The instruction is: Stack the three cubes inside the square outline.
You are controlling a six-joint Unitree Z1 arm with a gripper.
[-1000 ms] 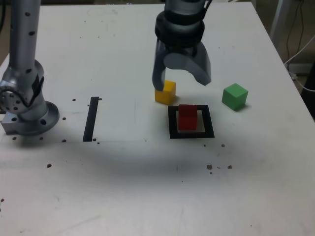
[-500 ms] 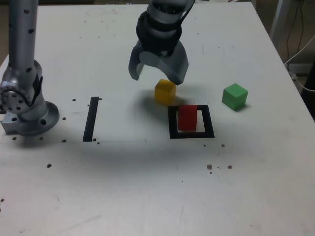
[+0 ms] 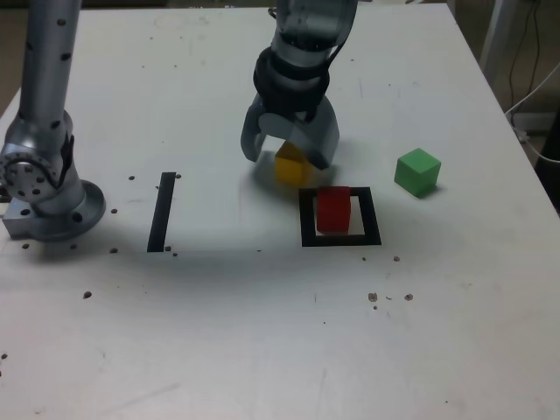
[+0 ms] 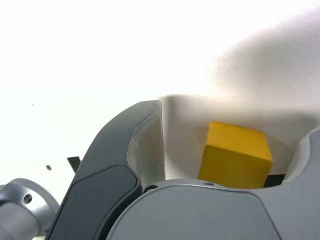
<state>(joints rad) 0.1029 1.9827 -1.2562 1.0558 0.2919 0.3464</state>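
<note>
My gripper (image 3: 286, 158) is open and lowered over the yellow cube (image 3: 290, 170), with one finger on each side of it and gaps showing. In the wrist view the yellow cube (image 4: 235, 156) sits on the table between the dark fingers (image 4: 117, 150), touching neither. The red cube (image 3: 333, 209) stands inside the square outline (image 3: 308, 237), just in front of the gripper toward the exterior view's right. The green cube (image 3: 416, 171) rests alone on the table further to the exterior view's right.
A straight black strip (image 3: 162, 211) lies at the exterior view's left of the outline. The arm's grey base (image 3: 45, 188) stands at the far left. Small dark specks dot the white table (image 3: 262, 332). Cables (image 3: 535, 96) hang past its right edge.
The gripper shifted toward the exterior view's left, then came down so its fingers straddle the yellow cube. None of the cubes has moved.
</note>
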